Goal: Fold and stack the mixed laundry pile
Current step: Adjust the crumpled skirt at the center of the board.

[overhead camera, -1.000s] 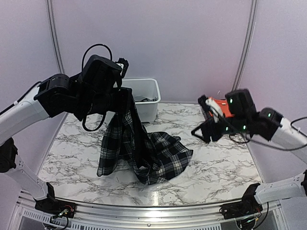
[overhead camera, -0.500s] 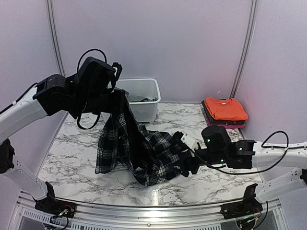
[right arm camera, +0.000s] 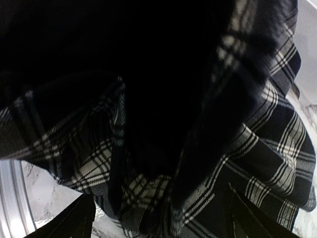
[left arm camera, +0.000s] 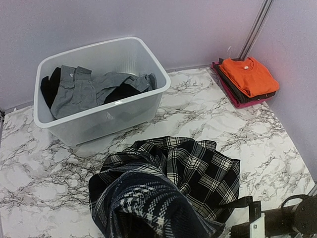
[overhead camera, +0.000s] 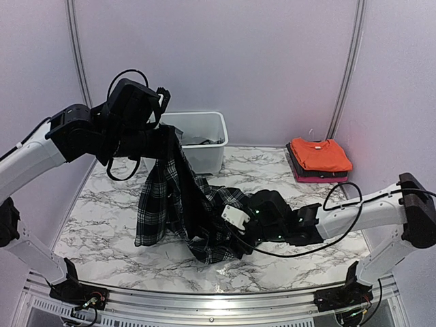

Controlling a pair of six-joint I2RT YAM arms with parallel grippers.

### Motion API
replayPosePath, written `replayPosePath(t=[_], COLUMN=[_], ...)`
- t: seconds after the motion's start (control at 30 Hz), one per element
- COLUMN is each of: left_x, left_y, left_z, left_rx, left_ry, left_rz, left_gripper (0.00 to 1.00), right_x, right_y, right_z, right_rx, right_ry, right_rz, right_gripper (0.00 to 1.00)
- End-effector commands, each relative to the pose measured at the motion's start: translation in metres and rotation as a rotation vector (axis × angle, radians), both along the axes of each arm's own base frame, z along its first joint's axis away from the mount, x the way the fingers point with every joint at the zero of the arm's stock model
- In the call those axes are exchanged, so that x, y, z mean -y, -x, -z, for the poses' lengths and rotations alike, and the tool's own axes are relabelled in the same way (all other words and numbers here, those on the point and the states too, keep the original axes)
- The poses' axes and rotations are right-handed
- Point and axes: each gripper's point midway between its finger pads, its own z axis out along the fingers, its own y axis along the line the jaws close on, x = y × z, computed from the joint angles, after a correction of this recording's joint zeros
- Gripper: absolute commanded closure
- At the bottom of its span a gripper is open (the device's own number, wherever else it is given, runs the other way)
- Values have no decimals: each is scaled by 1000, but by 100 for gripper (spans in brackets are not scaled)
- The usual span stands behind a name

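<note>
The black-and-white plaid skirt [overhead camera: 174,197] hangs from my left gripper [overhead camera: 169,133], which is raised over the left half of the table and shut on the skirt's top edge. The lower part of the skirt lies bunched on the marble [left arm camera: 198,168]. In the left wrist view the cloth hides my fingers. My right gripper [overhead camera: 230,231] is low at the skirt's near right hem. It is open, with plaid cloth [right arm camera: 148,124] filling the wide gap between its dark fingertips [right arm camera: 69,220]. A folded orange T-shirt [overhead camera: 320,154] tops a small stack at the back right.
A white plastic tub [overhead camera: 216,139] stands at the back centre-left with grey and dark garments [left arm camera: 79,89] inside. Under the orange T-shirt [left arm camera: 247,75] lie dark and pink folded pieces [overhead camera: 320,177]. The metal rail [overhead camera: 204,300] runs along the near table edge.
My right arm has swung from beside the skirt's right side down to the skirt's near hem, and its jaws have widened. The left arm has kept the skirt raised, shifting only slightly.
</note>
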Motion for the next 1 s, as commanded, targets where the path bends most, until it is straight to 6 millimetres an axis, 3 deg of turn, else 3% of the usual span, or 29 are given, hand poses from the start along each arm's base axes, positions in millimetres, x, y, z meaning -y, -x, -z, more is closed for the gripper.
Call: replayPosePath(t=[0.0, 0.1, 0.17, 0.23, 0.3, 0.37, 0.53, 0.6, 0.73, 0.8, 0.83, 0.87, 0.93, 0.97], left_x=[-12, -15, -19, -24, -31, -36, -42, -40, -16, -16, -18, -20, -29, -33], left_y=[-2, -4, -5, -7, -8, -9, 0, 6, 35, 43, 45, 48, 56, 60], left_z=[-17, -17, -18, -19, -17, -15, 5, 18, 57, 80, 91, 97, 119, 112], left_rx=[25, 26, 28, 31, 34, 38, 33, 17, -71, -116, -126, -123, -123, -85], left_ry=[49, 49, 49, 49, 44, 23, -69, -103, -136, -142, -133, -102, -33, 41], left_rz=[-27, -35, -44, -54, -67, -66, 7, 66, 314, 345, 340, 335, 309, 302], left_gripper=[100, 100, 100, 100, 100, 100, 99, 96, 94, 93, 88, 76, 38, 24], right_x=[-24, -29, -28, -22, -8, 14, 77, 93, 99, 98, 98, 97, 95, 94], right_y=[-27, -34, -37, -44, -50, -58, -86, -94, -103, -109, -112, -115, -119, -121], right_z=[-24, -32, -38, -50, -72, -109, -228, -275, -316, -318, -318, -316, -314, -313], right_rx=[165, 204, 232, 251, 282, 325, 419, 477, 535, 542, 538, 528, 502, 492], right_ry=[-14, -6, 5, 26, 52, 36, -104, -128, -105, -77, -69, -61, -52, -45], right_rz=[28, 30, 38, 76, 130, 215, 419, 465, 503, 524, 538, 551, 575, 588], right_gripper=[17, 34, 63, 100, 100, 100, 100, 100, 100, 100, 100, 100, 100, 100])
